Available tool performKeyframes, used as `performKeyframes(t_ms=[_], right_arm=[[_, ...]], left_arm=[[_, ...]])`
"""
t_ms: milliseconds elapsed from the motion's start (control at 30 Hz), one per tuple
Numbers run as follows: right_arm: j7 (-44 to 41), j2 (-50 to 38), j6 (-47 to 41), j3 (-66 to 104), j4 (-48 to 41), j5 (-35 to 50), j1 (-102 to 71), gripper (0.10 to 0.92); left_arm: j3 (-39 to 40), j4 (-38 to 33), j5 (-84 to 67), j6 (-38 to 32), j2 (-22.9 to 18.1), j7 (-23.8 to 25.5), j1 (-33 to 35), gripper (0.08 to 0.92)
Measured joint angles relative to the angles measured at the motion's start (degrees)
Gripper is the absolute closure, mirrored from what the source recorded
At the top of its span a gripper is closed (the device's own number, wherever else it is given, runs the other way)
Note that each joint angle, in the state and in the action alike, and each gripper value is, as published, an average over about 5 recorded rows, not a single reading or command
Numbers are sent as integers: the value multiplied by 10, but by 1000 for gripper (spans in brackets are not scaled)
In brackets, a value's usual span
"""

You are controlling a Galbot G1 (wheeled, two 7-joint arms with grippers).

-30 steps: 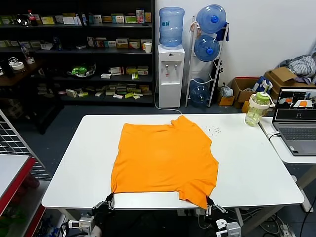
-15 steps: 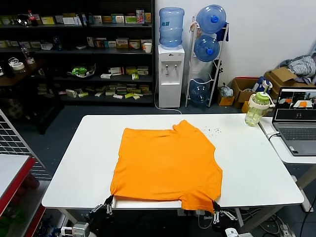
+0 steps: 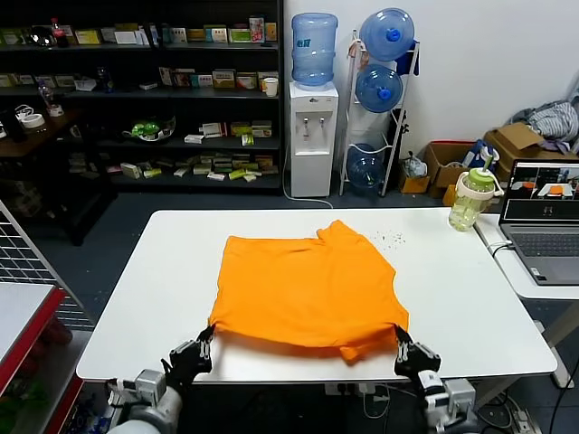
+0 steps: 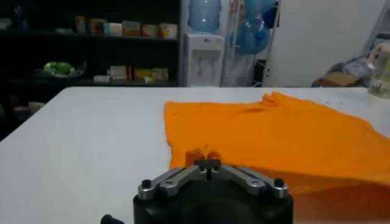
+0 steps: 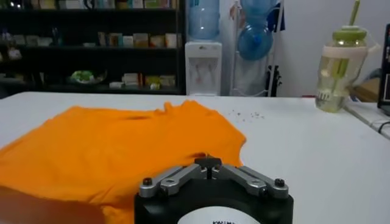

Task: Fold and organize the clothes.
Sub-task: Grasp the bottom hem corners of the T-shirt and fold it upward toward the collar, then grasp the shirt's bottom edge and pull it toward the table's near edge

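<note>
Two grippers pinching the near hem of the orange T-shirt (image 3: 308, 285) at the table's (image 3: 136, 307) front edge, left gripper (image 3: 204, 341) clamping one corner, right gripper (image 3: 399, 341) clamping the other, shirt spreading flat toward the far side, green bottle (image 3: 471, 199) standing beyond

You see even, bright light from above on the white rectangular table (image 3: 470, 298), while the dark shelving unit (image 3: 136, 90) behind stays dim. The bright orange thin T-shirt (image 3: 308, 289) throws a soft shadow under its lifted front edge. In both wrist views the background is blurred, and the nearest orange fabric too.
</note>
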Motion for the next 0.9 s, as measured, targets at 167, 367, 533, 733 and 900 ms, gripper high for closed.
performKeyframes(t_ms=[167, 367, 533, 733, 900], right_arm=[[15, -18, -10, -35, -43, 35, 74, 902], [24, -25, -21, -78, -92, 61, 150, 900], [26, -24, -31, -102, -120, 71, 191, 810], [23, -29, -33, -109, -133, 71, 208, 637], [13, -40, -31, -92, -129, 62, 189, 489]], left_arm=[[27, 41, -5, 1, 2, -5, -63, 908], [53, 88, -2, 7, -1, -13, -125, 908], [63, 118, -1, 15, -7, -12, -158, 851], [65, 130, 2, 23, -10, -12, -171, 680], [56, 122, 2, 31, -4, -13, -160, 541]])
